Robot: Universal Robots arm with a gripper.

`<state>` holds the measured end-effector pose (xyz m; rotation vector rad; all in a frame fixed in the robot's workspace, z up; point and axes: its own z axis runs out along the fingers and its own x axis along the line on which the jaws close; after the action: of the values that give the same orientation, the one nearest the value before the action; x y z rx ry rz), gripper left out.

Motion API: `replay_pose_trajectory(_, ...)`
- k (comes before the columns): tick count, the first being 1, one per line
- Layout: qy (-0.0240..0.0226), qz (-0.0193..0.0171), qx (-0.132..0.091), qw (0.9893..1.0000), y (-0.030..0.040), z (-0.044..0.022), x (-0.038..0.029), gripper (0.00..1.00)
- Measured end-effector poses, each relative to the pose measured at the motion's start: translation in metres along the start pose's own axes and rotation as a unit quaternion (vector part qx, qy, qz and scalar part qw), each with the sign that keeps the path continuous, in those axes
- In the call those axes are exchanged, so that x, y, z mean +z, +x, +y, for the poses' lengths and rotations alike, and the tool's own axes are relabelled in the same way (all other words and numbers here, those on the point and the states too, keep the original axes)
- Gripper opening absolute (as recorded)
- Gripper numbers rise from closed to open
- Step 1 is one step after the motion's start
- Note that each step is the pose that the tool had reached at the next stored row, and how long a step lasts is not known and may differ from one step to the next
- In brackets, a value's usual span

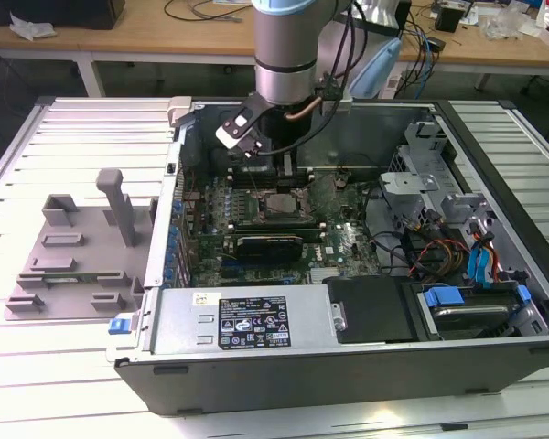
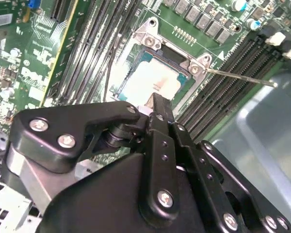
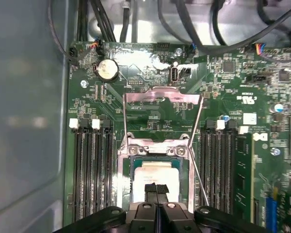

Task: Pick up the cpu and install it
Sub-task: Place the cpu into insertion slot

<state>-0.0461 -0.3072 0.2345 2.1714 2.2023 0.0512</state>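
We log cpu (image 3: 154,174) flat in socket (image 3: 155,147) inside computer case (image 1: 348,370), latch plate (image 3: 162,93) raised. End effector (image 3: 156,188) clenched, empty, just above cpu; contact unclear.

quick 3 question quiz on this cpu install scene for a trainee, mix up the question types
1. True or false: the cpu sits in the motherboard socket.
2. Pick one. The socket's metal load plate is: A) closed down over the cpu, B) swung open, away from the cpu, C) missing.
3. Fill in: in both wrist views the end effector is directly over the ____.

Key: 1 true. 2 B. 3 cpu.
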Motion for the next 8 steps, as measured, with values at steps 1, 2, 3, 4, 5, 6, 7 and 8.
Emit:
replay_pose_trajectory(1, 0.0, 0.0, 0.0, 1.0, -0.0001, 0.0002, -0.0045, 0.11)
replay_pose_trajectory(2, 0.0, 0.0, 0.001, 1.0, -0.0001, 0.0006, -0.0097, 0.11)
replay_pose_trajectory(3, -0.0001, 0.0001, 0.001, 1.0, -0.0001, 0.0006, -0.0099, 0.11)
replay_pose_trajectory(4, 0.0003, -0.0001, 0.001, 1.0, -0.0002, 0.0026, -0.01, 0.11)
replay_pose_trajectory(5, 0.0004, -0.0001, 0.001, 1.0, -0.0002, 0.0037, -0.0099, 0.11)
replay_pose_trajectory(6, 0.0003, 0.0, 0.001, 1.0, -0.0002, 0.0038, -0.0098, 0.11)
replay_pose_trajectory(7, 0.0004, 0.0, 0.001, 1.0, -0.0002, 0.0038, -0.0099, 0.11)
replay_pose_trajectory(8, 0.0004, -0.0001, 0.001, 1.0, -0.0002, 0.0038, -0.0099, 0.11)
